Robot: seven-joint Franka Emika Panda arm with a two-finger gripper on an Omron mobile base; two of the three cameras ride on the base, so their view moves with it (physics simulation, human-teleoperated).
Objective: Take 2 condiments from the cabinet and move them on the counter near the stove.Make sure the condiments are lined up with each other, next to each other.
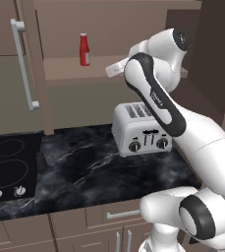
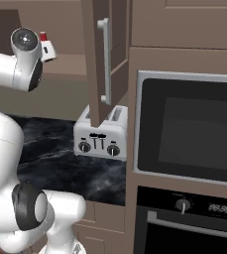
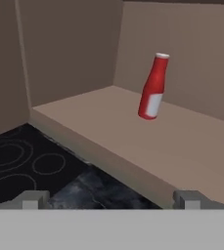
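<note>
Red bottle (image 1: 84, 49) stands upright on the cabinet (image 1: 74, 66) shelf, toward the shelf's left half, set back from the front edge, well apart from the side walls. White cap, pale label band low on its body. In hand view the bottle (image 3: 152, 88) sits mid-shelf, nothing touching it; it leans in that view bc the camera is rolled.

Gripper (image 3: 112, 199) is spread wide, nothing betw the tips, short of the shelf's front edge and apart from the bottle.

Small dark shaker (image 1: 40, 159) stands on the counter (image 1: 94, 167), at the counter's left part, just beside the stove's (image 1: 8, 167) right edge.

Cabinet door (image 1: 28, 64) hangs open w/ its long silver handle showing.

Silver toaster (image 1: 139, 128) sits at the counter's back right, near the wall.
</note>
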